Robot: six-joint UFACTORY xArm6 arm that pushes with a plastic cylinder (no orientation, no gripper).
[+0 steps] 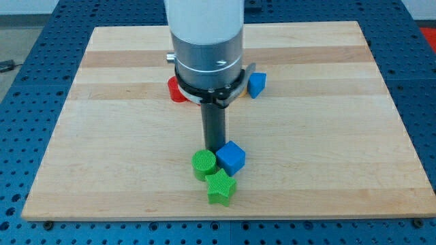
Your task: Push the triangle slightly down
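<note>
A small blue block (256, 84), which looks like the triangle, lies right of the arm's grey body at the board's upper middle, partly hidden by it. My tip (212, 150) is far below it, at the view's lower middle. The tip stands just above and between a green cylinder (204, 165) and a blue cube (231, 157), close to or touching both. A green star (221, 188) lies just below these two.
A red block (176, 90) shows left of the arm's body, mostly hidden, so its shape cannot be told. The wooden board (340, 136) lies on a blue perforated table; its bottom edge runs just under the green star.
</note>
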